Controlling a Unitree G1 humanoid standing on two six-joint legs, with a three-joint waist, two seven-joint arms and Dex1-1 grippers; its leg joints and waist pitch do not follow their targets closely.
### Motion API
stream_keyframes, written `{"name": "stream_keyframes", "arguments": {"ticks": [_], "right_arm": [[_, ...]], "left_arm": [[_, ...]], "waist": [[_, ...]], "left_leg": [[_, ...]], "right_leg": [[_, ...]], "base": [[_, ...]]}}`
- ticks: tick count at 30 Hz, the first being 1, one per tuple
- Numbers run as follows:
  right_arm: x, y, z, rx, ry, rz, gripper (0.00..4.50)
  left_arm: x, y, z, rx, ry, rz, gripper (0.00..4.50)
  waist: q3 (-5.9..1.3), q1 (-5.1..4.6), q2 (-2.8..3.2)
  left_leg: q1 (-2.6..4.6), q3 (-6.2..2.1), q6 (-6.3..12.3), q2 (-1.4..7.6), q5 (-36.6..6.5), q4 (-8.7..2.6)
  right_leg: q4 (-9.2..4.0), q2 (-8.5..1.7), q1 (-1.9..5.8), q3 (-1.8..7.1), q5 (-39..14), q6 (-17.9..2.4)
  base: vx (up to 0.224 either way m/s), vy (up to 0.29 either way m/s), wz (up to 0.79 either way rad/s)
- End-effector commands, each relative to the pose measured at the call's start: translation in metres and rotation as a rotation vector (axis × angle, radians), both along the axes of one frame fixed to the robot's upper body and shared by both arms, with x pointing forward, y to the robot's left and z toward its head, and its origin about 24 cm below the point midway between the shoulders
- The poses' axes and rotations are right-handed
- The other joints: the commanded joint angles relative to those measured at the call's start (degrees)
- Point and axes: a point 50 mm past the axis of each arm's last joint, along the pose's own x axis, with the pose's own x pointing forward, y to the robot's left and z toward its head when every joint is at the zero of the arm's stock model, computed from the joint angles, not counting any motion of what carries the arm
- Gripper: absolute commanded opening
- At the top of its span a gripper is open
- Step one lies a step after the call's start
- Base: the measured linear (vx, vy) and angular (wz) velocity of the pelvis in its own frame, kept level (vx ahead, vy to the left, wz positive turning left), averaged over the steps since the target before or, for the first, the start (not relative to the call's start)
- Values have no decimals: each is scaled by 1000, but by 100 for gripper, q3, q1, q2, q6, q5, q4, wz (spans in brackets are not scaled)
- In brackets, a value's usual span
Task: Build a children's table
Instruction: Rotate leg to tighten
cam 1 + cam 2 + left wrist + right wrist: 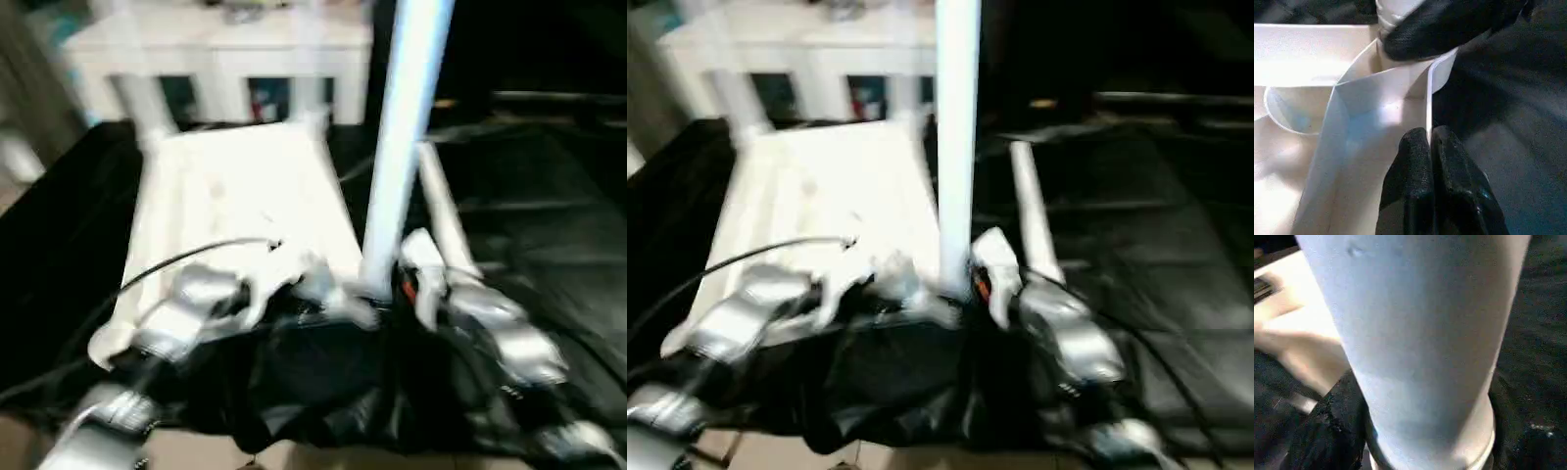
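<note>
Seemingly unmarked, upright leg (404, 137) meets tabletop (235, 196); lettering unreadable.

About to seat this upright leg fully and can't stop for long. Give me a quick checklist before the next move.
1. Left gripper shut on the tabletop rim: ok.
2. Upright leg standing at the near right corner: ok.
3. Right gripper around the leg's base: ok; firm grip: cannot tell.
4. Leg fully seated in its socket: cannot tell, joint hidden.
5. Spare leg lying on the black cloth, apart from the upright one: ok.
6. Tabletop flat, underside up: ok.
</note>
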Motion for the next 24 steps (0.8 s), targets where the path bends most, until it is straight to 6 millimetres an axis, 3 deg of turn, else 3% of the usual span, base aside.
{"name": "stream_keyframes", "arguments": {"ticks": [1, 2, 3, 4, 5, 8, 9, 10, 14, 18, 19, 24], "right_arm": [[-3, 16, -25, -10, 131, -99, 276], [-2, 19, -25, -5, 138, -125, 276], [-1, 22, -25, 2, 135, -124, 276], [1, 30, -23, 16, 128, -120, 276], [1, 40, -19, 54, 113, -73, 332], [0, 48, -13, 73, 84, 9, 352], [-1, 47, -10, 65, 64, 46, 382], [-1, 47, -10, 64, 61, 49, 382], [-5, 39, -5, 43, 28, 163, 395], [-13, 27, 1, 8, -2, 325, 395], [-15, 23, 2, -5, -13, 361, 395], [-20, 8, 9, -22, -30, 468, 395]], "left_arm": [[17, -15, 18, -24, -90, 104, 0], [18, -18, 18, -28, -93, 120, 0], [20, -20, 19, -29, -99, 132, 0], [22, -25, 20, -32, -112, 160, 0], [22, -31, 22, -42, -114, 151, 0], [18, -35, 23, -57, -111, 90, 0], [15, -33, 22, -59, -108, 56, 0], [15, -33, 22, -59, -108, 53, 0], [7, -25, 18, -61, -94, -32, 0], [-3, -13, 16, -59, -69, -128, 0], [-6, -10, 15, -57, -55, -151, 0], [-15, 3, 15, -43, -32, -237, 0]], "waist": [[-290, -53, -3], [-293, -61, -23], [-300, -55, 26], [-292, -68, 6], [-303, -52, 6], [-318, -28, -1], [-323, -17, -8], [-330, -16, -6], [-357, -20, -20], [-393, 13, -23], [-400, 38, -20], [-398, 103, -20]], "left_leg": [[104, -169, -222, 217, -2455, -520], [114, -183, -208, 212, -2480, -517], [111, -181, -189, 211, -2451, -516], [92, -163, -137, 211, -2452, -518], [121, -164, -122, 215, -2489, -514], [60, -162, -24, 233, -2318, -529], [65, -153, -3, 241, -2250, -530], [60, -153, 5, 244, -2217, -531], [-1, -140, 124, 259, -1858, -517], [12, -113, 267, 266, -1507, -473], [0, -94, 386, 277, -1247, -454], [-3, -76, 497, 303, -1098, -440]], "right_leg": [[-591, -343, 147, 185, -2991, -706], [-605, -344, 164, 166, -3034, -703], [-599, -354, 167, 176, -2992, -711], [-617, -342, 159, 179, -2923, -724], [-620, -338, 151, 174, -2901, -737], [-565, -344, 197, 194, -2515, -852], [-553, -343, 194, 204, -2355, -915], [-536, -344, 204, 208, -2259, -953], [-454, -345, 266, 221, -1654, -1151], [-402, -338, 282, 219, -1166, -1323], [-362, -330, 288, 222, -831, -1421], [-329, -326, 281, 211, -678, -1552]], "base": [[0, 0, 0], [0, 0, 0], [0, 0, 0], [0, 0, 0], [0, 0, 0], [0, 0, 0], [0, 0, 0], [0, 0, 0], [0, 0, 0], [0, 0, 0], [0, 0, 0], [0, 0, 0]]}}
